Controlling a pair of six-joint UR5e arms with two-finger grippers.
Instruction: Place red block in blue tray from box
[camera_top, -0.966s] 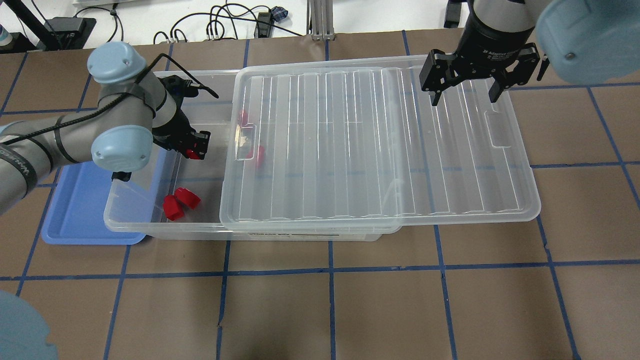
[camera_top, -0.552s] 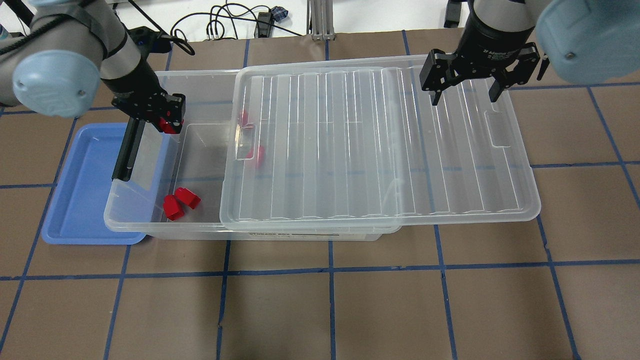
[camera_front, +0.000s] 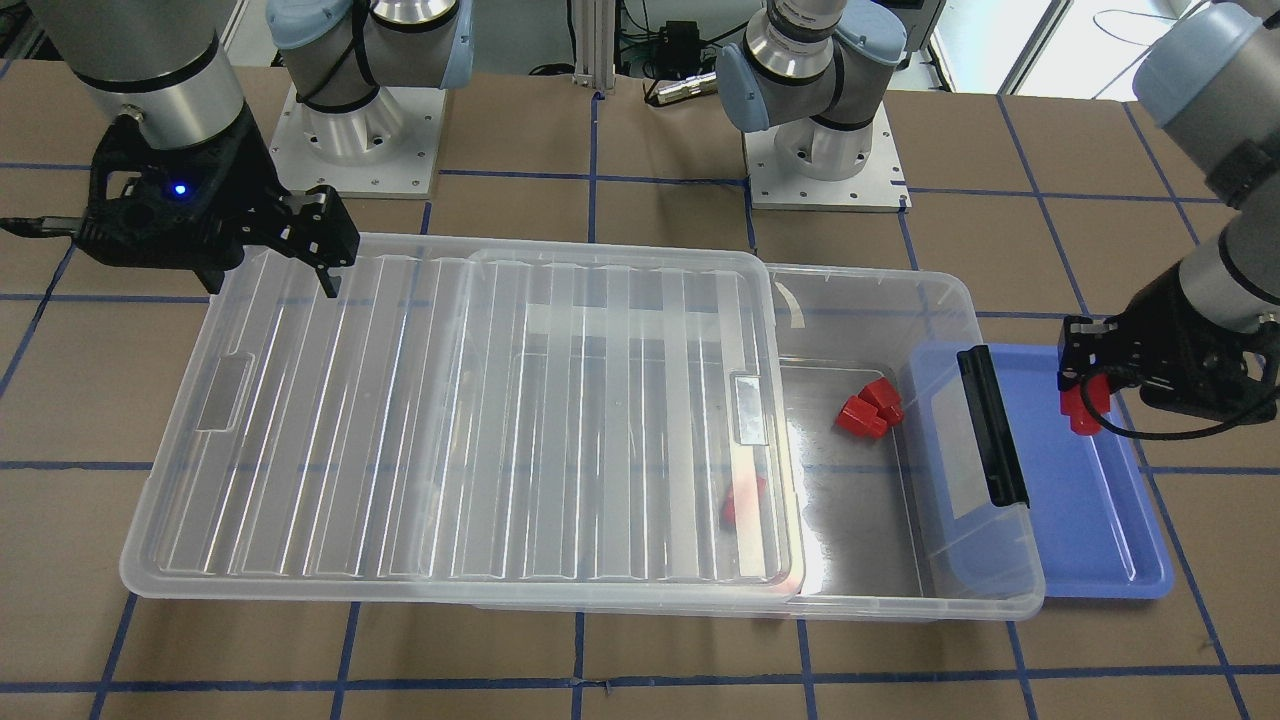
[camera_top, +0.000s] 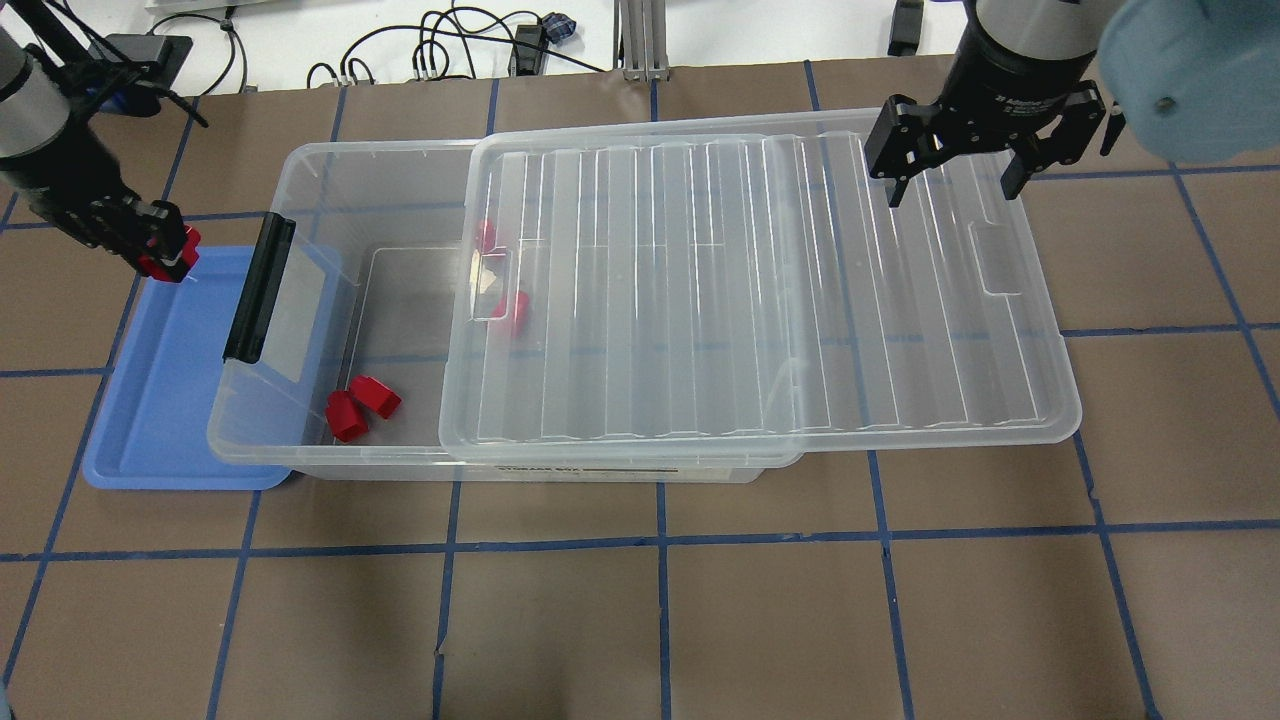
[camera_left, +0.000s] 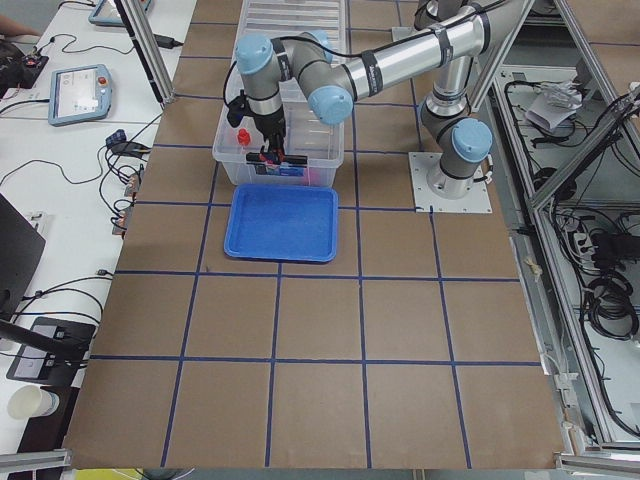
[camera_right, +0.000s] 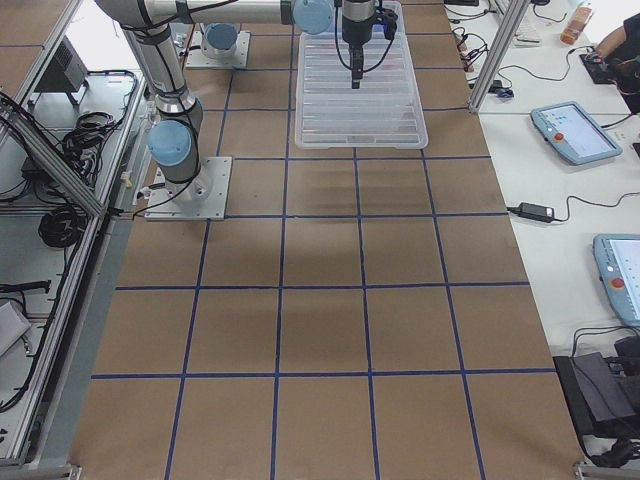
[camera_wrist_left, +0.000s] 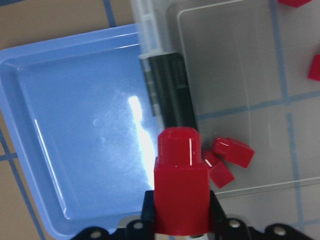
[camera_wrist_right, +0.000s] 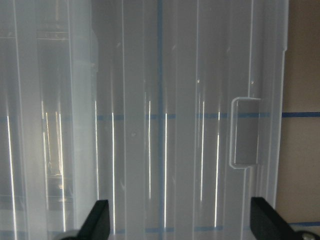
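Note:
My left gripper (camera_top: 168, 255) is shut on a red block (camera_top: 172, 253) and holds it above the far end of the blue tray (camera_top: 165, 400). The block is at the lower middle of the left wrist view (camera_wrist_left: 180, 192) and shows in the front view (camera_front: 1082, 408). The tray lies partly under the clear box's (camera_top: 400, 180) latch end (camera_top: 258, 288). Two red blocks (camera_top: 360, 405) lie together in the box's open part. Two more (camera_top: 518, 310) show dimly under the slid-aside lid (camera_top: 760, 280). My right gripper (camera_top: 957, 180) is open and empty above the lid's far right corner.
The lid overhangs the box toward the right. The table is brown board with blue tape lines (camera_top: 660, 540). Cables and a power brick (camera_top: 130, 50) lie beyond the table's far edge.
My left gripper carried the red block out of the box, over its latch end, to above the tray. The right gripper shifted slightly to the right.

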